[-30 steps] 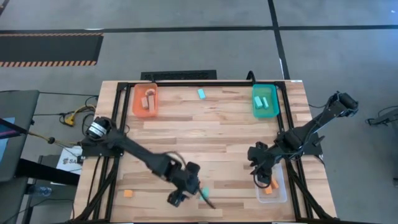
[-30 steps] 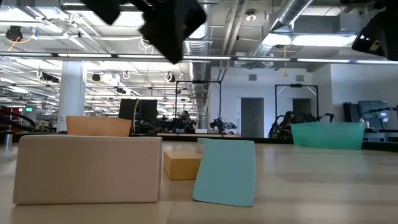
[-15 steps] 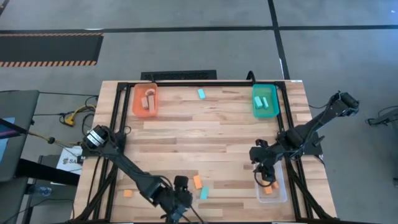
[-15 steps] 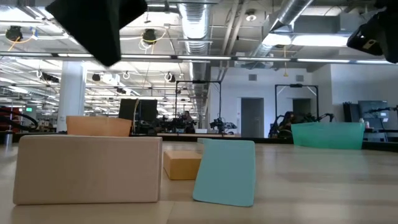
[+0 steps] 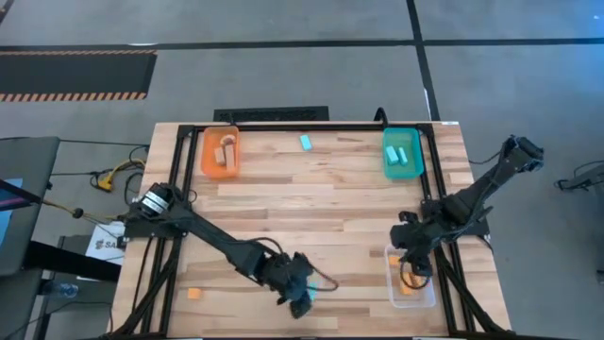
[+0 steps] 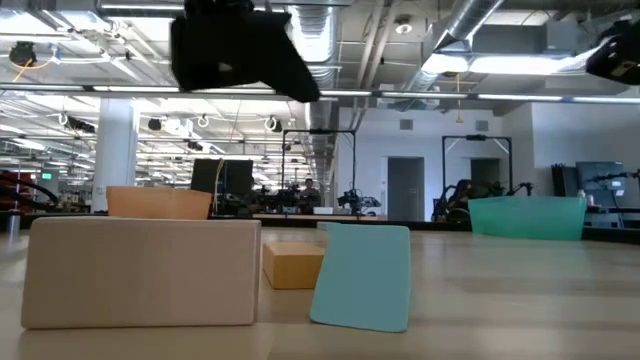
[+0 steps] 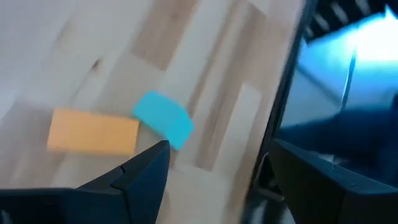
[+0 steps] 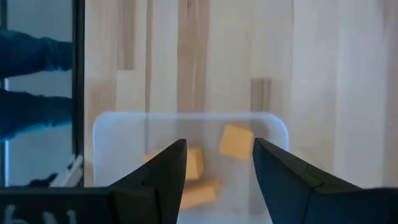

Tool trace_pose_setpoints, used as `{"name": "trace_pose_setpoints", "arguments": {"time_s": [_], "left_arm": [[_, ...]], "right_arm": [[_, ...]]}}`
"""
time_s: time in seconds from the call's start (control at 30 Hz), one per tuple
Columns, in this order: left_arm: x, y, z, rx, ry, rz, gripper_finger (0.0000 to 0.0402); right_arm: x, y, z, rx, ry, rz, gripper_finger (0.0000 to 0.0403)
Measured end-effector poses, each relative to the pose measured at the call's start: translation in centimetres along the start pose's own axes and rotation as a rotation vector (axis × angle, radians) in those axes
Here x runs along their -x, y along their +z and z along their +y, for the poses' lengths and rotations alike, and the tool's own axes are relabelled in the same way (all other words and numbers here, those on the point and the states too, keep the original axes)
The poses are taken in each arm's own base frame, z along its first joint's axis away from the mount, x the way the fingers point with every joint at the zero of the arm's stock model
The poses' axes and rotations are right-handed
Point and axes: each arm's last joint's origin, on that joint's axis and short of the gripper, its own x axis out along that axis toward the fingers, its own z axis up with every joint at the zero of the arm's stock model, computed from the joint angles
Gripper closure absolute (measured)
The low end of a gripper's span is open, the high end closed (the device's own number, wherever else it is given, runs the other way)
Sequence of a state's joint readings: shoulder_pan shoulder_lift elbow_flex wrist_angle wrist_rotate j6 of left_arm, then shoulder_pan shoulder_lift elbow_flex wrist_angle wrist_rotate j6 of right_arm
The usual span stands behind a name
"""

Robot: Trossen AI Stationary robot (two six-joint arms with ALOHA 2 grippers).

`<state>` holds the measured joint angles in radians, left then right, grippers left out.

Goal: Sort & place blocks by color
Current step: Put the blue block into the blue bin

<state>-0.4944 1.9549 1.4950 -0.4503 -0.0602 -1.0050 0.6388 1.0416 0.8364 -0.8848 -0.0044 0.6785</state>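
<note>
- Your left gripper sits low over the near edge of the table, its fingers spread apart and holding nothing.
- Just ahead of those fingers, the left wrist view shows a blue block and an orange block lying flat on the wood — close together, though whether they touch is hard to tell.
- Farther toward the table's near left corner, another orange block lies alone.
- Your right gripper hangs above the clear tray at the near right; its fingers stand apart with nothing between them.
- Under it, the tray holds orange blocks — three can be made out through the right wrist view.
- At the far side, the orange tray on the left holds pale wood blocks, and the teal tray on the right holds blue blocks.
- One more blue block lies on the bare wood between those two far trays.
- From table height, a pale wood block fills the near foreground beside an upright blue one.
</note>
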Motion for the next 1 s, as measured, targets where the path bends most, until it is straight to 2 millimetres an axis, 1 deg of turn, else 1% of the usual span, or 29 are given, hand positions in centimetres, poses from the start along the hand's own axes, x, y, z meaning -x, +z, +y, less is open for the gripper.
{"name": "trace_pose_setpoints", "arguments": {"time_s": [0.13, 0.2, 0.27, 0.33, 0.4, 0.47, 0.53, 0.63, 0.73, 0.83, 0.9, 1.0], "left_arm": [[0.1, 2.0, -0.8, 0.232, 0.020, -0.001, 0.0156], [-0.1, 3.0, -1.7, 0.322, 0.012, 0.019, 0.0172], [-0.6, 3.3, -2.2, 0.405, 0.044, 0.081, 0.0189], [-1.4, 3.6, -2.9, 0.440, 0.042, 0.117, 0.0201], [-1.7, 3.8, -3.2, 0.483, 0.082, 0.151, 0.0205], [-2.3, 4.0, -3.6, 0.511, 0.082, 0.164, 0.0206], [-3.1, 3.8, -3.3, 0.526, 0.128, 0.184, 0.0202], [-4.3, 3.7, -3.2, 0.558, 0.138, 0.186, 0.0196], [-4.4, 3.6, -3.0, 0.566, 0.159, 0.184, 0.0190], [-4.4, 3.3, -2.1, 0.566, 0.260, 0.165, 0.0186], [-4.3, 3.3, -1.7, 0.568, 0.292, 0.160, 0.0186], [-4.3, 3.3, -1.7, 0.561, 0.297, 0.151, 0.0186]], "right_arm": [[1.1, -1.3, -0.1, 0.019, -0.035, -0.009, 0.0196], [1.6, -1.6, -0.1, 0.035, -0.045, -0.025, 0.0196], [2.0, -2.1, -0.3, 0.048, -0.054, -0.025, 0.0196], [2.3, -2.3, -0.4, 0.055, -0.056, -0.034, 0.0196], [2.6, -2.6, -0.5, 0.064, -0.056, -0.030, 0.0196], [2.7, -2.7, -0.5, 0.077, -0.051, -0.035, 0.0196], [2.9, -2.9, -0.5, 0.093, -0.057, -0.029, 0.0196], [3.0, -3.1, -0.5, 0.122, -0.055, -0.024, 0.0196], [3.1, -3.4, -0.5, 0.137, -0.063, -0.010, 0.0196], [3.2, -3.7, -0.5, 0.154, -0.058, -0.003, 0.0196], [3.3, -3.9, -0.5, 0.165, -0.059, 0.005, 0.0196], [3.3, -4.1, -0.4, 0.176, -0.057, 0.011, 0.0196]]}}
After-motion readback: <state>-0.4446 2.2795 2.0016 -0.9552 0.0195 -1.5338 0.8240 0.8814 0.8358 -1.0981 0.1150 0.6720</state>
